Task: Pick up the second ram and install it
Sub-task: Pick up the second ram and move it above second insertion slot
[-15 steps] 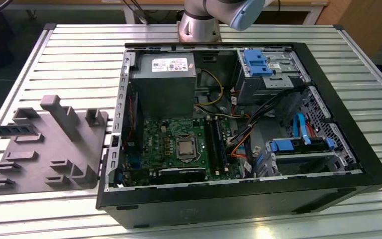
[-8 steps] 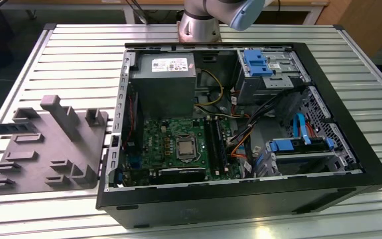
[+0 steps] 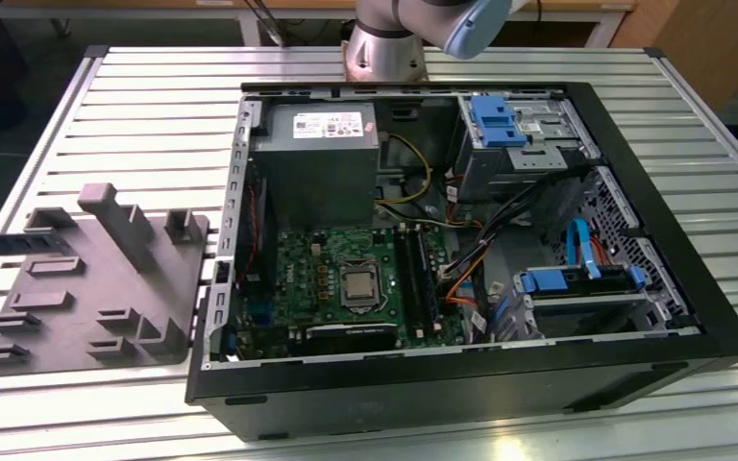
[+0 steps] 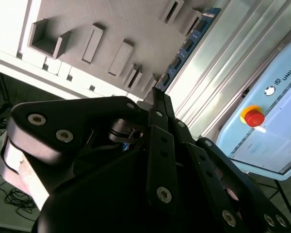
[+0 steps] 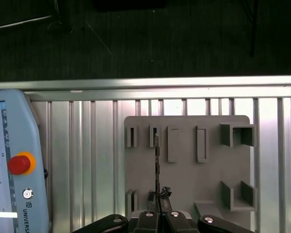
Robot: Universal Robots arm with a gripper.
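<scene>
One ram [image 4: 186,46] (end hidden) between fingers [image 4: 158,104]

here's the surface [image 3: 112,77] — holder tray [image 3: 100,288] on the exterior view's left, open computer case [image 3: 472,384] just beside it on the right. behind the case stands the arm's base [image 3: 382,53]. inside the case: power supply [image 3: 311,154] at the back, motherboard [image 3: 343,279] in front of it, memory slots [image 3: 418,274] on the board's right side, drive bays [image 3: 517,134] further right. the second ram [image 3: 11,246] reaches in from the left edge, over the tray. in the second wrist view the pincer [image 4: 157,94] clamps one end of it, the rest stretching across the tray. in the first wrist view a teach pendant [image 5: 14,165] lies on the surface beside the tray — apart from it.
</scene>
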